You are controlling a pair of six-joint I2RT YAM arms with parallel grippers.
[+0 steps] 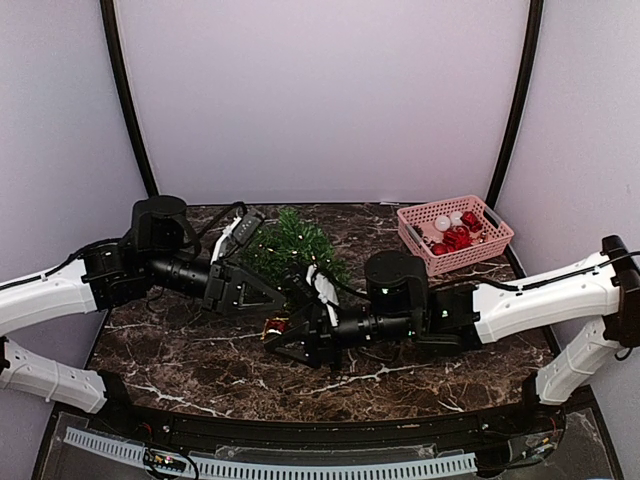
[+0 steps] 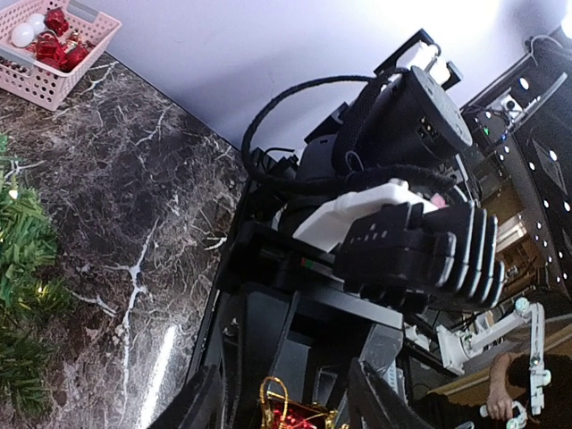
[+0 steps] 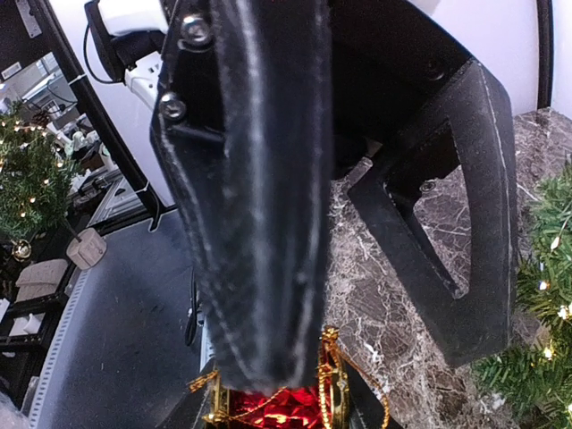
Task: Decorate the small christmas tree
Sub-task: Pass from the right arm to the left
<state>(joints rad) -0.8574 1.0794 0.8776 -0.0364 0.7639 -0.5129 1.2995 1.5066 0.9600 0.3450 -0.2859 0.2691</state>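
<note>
Beside small christmas tree (image 1: pixel 297 243), right end effector (image 1: pixel 281 336) grips red ornament (image 1: pixel 274 325); left end effector (image 1: pixel 288 298) part-open, crowding it

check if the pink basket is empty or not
Not empty: the pink basket holds red and white ornaments, visible from above.

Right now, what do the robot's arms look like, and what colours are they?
Both arms have smooth white shells near the bases, the left arm and the right arm alike. Farther out they turn black, with round motor housings and thin black cables looping beside the joints. Each ends in a black tool with two flat fingers with triangular cut-outs: left tool, right tool.
</note>
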